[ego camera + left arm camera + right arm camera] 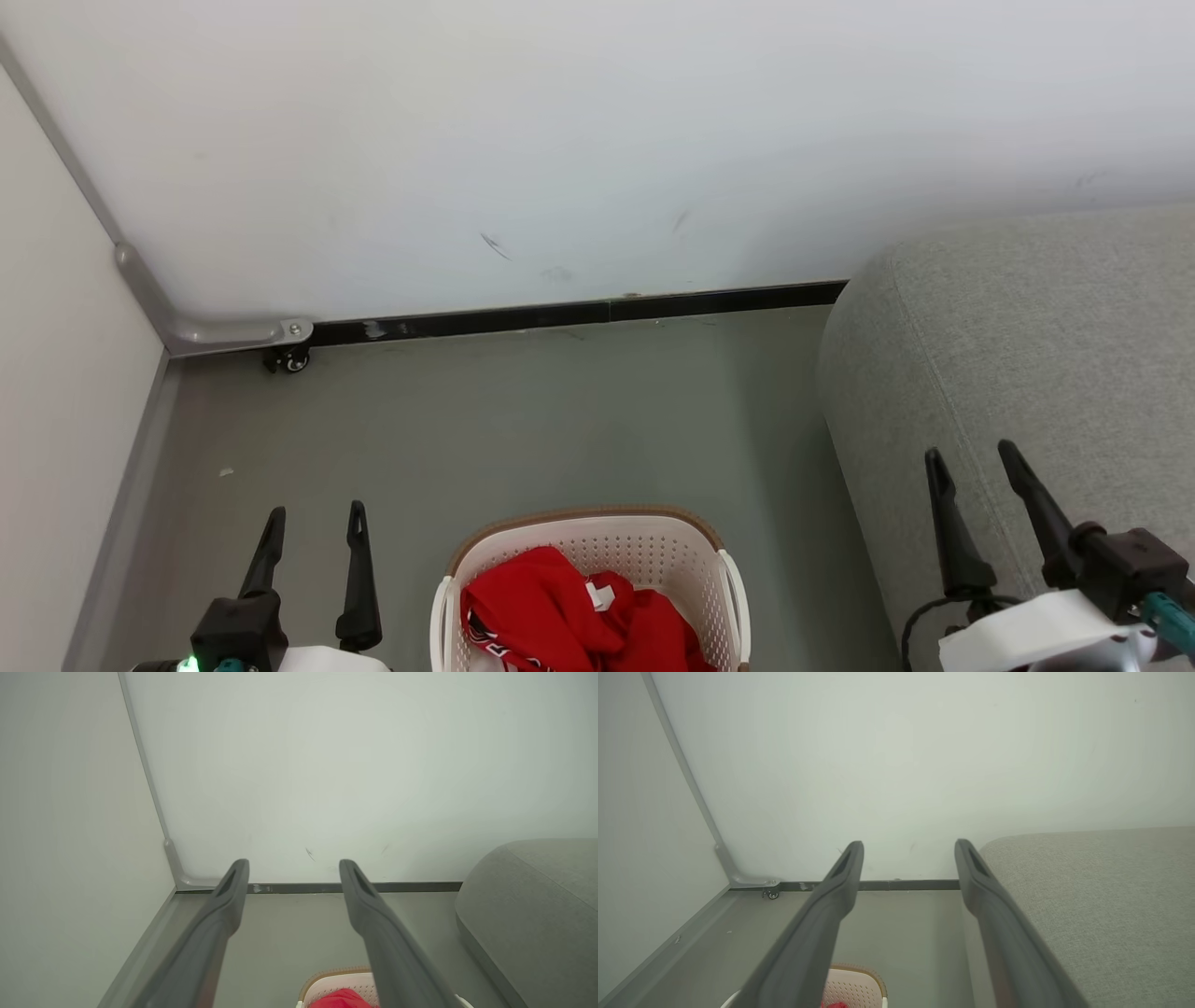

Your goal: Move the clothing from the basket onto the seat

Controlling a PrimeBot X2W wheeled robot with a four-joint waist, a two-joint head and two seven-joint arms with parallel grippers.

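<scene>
Nothing is done yet: the clothing [551, 607] lies inside the basket [672, 558], the seat [1027, 355] right of it looks bare, and the left claw [317, 509] and right claw [969, 450] are spread apart, empty.

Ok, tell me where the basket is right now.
The basket stands on the grey floor at the bottom middle of the head view, just left of the grey seat, with red clothing inside it.

Grey floor [523, 420] meets a scuffed white wall [597, 140] — black baseboard [579, 315], grey corner bracket [233, 331], small caster [294, 360] beneath it.
</scene>
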